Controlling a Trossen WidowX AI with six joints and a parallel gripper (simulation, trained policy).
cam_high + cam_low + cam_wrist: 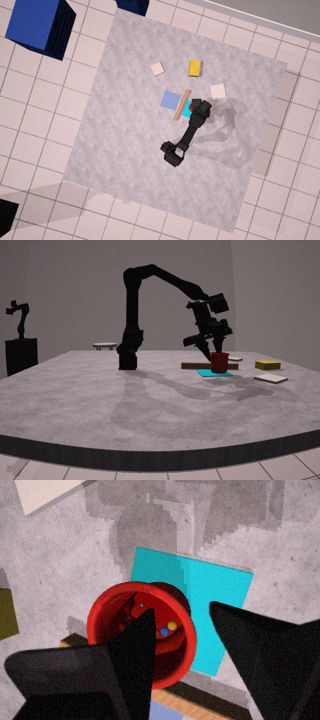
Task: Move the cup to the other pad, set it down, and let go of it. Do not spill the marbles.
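The red cup (191, 107) (219, 364) (160, 612) stands upright, or very nearly so, on the cyan pad (186, 113) (202, 373) (220, 590). A yellow marble (172, 625), a blue marble (164, 631) and some red ones show inside it. My gripper (215, 357) (181, 610) is open around the cup's wall: one finger reaches down inside the cup, the other is outside, with a gap to the wall. In the top view the arm hides the fingers and part of the cup. The blue pad (170, 100) (167, 714) is bare.
A low wooden bar (181, 104) (193, 365) (182, 704) stands between the two pads. A yellow block (194, 67) (267, 365) (7, 615) lies farther out. One white tile (217, 91) (270, 378) (47, 492) lies near the cyan pad, another white tile (157, 68) (235, 359) beyond the bar.
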